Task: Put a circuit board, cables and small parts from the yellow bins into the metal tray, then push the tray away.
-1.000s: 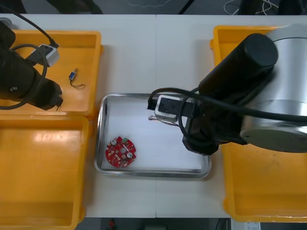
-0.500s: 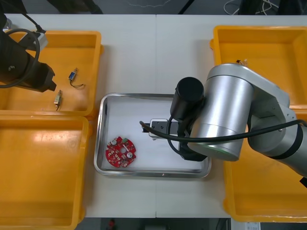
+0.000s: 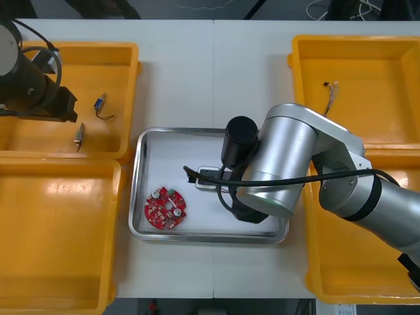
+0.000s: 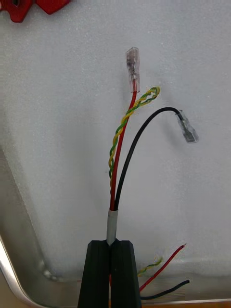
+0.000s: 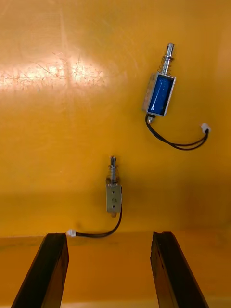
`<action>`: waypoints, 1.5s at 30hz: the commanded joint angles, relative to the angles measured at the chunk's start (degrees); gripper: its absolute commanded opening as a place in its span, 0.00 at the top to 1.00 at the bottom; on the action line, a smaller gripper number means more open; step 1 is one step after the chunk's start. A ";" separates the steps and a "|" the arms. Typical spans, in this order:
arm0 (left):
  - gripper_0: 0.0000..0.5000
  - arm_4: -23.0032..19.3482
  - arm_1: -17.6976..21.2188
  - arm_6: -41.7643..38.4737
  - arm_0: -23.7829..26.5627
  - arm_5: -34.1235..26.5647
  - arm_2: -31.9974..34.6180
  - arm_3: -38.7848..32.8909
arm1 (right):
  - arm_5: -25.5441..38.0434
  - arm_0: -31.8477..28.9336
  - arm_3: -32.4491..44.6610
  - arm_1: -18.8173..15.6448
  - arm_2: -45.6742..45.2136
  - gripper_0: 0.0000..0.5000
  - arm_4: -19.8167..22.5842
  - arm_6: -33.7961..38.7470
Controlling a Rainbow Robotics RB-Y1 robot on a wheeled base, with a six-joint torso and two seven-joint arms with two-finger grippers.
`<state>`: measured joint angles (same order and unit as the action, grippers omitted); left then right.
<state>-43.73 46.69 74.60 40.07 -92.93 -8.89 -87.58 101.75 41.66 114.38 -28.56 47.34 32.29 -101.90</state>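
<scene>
Over the white inside of the metal tray (image 3: 140,197), my right gripper (image 4: 114,244) is shut on a red and yellow cable (image 4: 120,159), a bundle of red, black and twisted yellow and green wires. Its plug ends hang over the tray floor ahead of the fingers. From the front, the right gripper (image 3: 191,174) sits mid-tray under the arm. A round red circuit board (image 3: 165,208) lies in the tray's near left corner. My left gripper (image 5: 109,236) stands open above the far left yellow bin (image 3: 125,72), just short of a silver small metal part (image 5: 113,192). A blue one (image 5: 161,91) lies beyond.
A thin cable (image 3: 330,92) lies in the far right yellow bin (image 3: 354,49). The near left yellow bin (image 3: 59,236) and the near right one (image 3: 348,262) flank the tray. The tray's rim (image 4: 14,269) runs close beside my right fingers.
My right arm has come down over the tray with the cable. My left arm has drawn back toward the bin's far left, uncovering the silver small part.
</scene>
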 commanded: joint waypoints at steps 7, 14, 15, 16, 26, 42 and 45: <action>0.00 2.42 -2.84 6.35 4.32 7.42 -5.61 7.69 | -5.51 -1.75 -1.71 1.14 6.01 1.00 -2.14 0.03; 0.00 2.77 -3.01 6.70 4.32 10.84 -9.65 11.03 | -5.60 -2.55 -1.88 1.14 6.45 0.95 -2.58 0.12; 0.00 2.69 -3.01 6.61 4.32 11.11 -10.27 11.47 | -5.60 -2.81 -2.06 1.23 6.45 0.93 -2.58 0.12; 0.00 2.69 -3.01 6.52 4.32 11.20 -10.53 11.73 | -5.60 -2.81 -2.06 1.14 6.45 0.92 -2.49 0.12; 0.00 2.51 -3.01 6.79 4.32 13.31 -13.08 14.46 | -5.51 -2.90 -1.62 1.32 6.36 0.00 -7.50 -0.85; 1.00 2.16 -2.84 6.52 4.23 12.43 -10.71 13.14 | -3.05 -1.75 -1.09 3.25 -2.87 0.00 -4.95 -1.11; 1.00 2.33 -2.84 6.52 4.23 9.17 -7.81 11.29 | -0.68 -0.96 -0.30 3.60 -5.51 0.00 -3.99 -1.11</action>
<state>-41.65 44.20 75.07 42.60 -80.81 -20.91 -73.58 99.30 39.28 112.10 -26.56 45.48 27.21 -101.89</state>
